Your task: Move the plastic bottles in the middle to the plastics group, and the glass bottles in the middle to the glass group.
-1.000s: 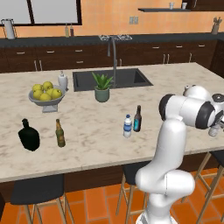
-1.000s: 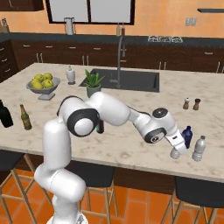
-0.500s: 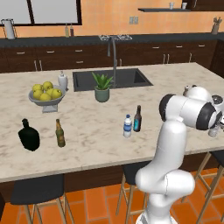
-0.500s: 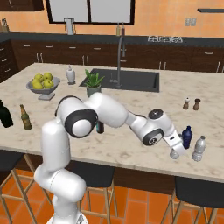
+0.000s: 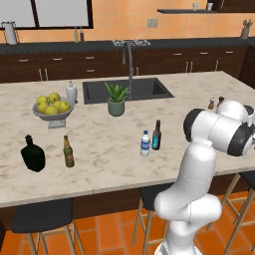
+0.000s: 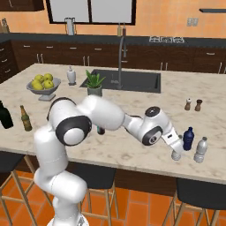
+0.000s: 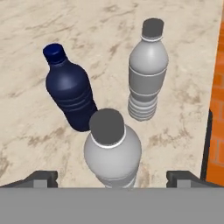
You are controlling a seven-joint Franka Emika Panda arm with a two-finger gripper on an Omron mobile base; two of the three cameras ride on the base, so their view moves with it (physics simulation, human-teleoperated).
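My gripper point(image 7: 111, 178) is open, its fingertips point(image 7: 42, 177) standing wide on either side of a plain grey plastic bottle point(image 7: 113, 151) that stands upright on the counter, untouched. Just beyond it stand the dark blue bottle point(image 7: 68, 94) and a second grey bottle point(image 7: 148, 70). From the right base view the gripper point(image 6: 175, 148) hangs over this cluster by the blue bottle point(image 6: 188, 138). Mid-counter stand a blue-labelled water bottle point(image 5: 145, 143) and a dark brown bottle with a cyan label point(image 5: 157, 135). The black flask point(image 5: 33, 154) and amber bottle point(image 5: 68, 152) stand at the left.
The counter's front edge point(image 7: 209, 131) runs close beside the bottle cluster. Salt and pepper shakers point(image 6: 193, 105) stand behind it. A bowl of lemons point(image 5: 51, 107), a potted plant point(image 5: 116, 99) and the sink point(image 5: 144, 88) sit toward the back. Stools stand below the counter.
The jaws have spread a little wider around the near grey bottle, which stays standing. The hand has drawn slightly back from the cluster.
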